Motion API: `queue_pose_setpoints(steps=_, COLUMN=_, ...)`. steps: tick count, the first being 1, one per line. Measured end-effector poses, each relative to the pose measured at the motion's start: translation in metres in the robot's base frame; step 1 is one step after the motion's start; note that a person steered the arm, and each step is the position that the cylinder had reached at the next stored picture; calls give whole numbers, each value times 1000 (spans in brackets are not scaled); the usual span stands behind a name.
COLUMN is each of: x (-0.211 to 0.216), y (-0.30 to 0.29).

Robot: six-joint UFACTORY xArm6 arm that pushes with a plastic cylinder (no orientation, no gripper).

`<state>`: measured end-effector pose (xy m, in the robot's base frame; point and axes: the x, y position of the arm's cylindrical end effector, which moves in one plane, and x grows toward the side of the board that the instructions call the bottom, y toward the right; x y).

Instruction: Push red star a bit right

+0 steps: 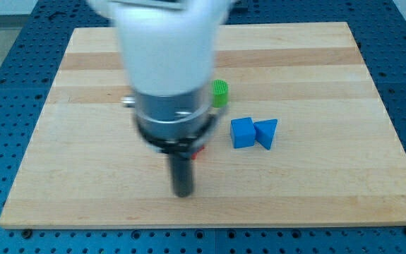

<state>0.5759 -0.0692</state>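
The red star (198, 149) shows only as a small red sliver at the right edge of my rod; the rest is hidden behind the arm. My tip (183, 193) rests on the wooden board, just below and slightly left of that sliver. I cannot tell whether the rod touches the star.
A blue cube (242, 132) and a blue triangular block (267, 132) sit touching each other to the right of the star. A green block (220, 93) peeks out from behind the white arm body (166, 56). The wooden board (315, 63) lies on a blue perforated table.
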Motion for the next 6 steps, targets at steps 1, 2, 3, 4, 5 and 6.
queue_pose_setpoints(steps=1, x=-27, y=-37)
queue_pose_setpoints(steps=2, x=-64, y=-35)
queue_pose_setpoints(steps=3, x=-68, y=-17)
queue_pose_setpoints(steps=4, x=-68, y=10)
queue_pose_setpoints(steps=5, x=-68, y=29)
queue_pose_setpoints(steps=6, x=-68, y=34)
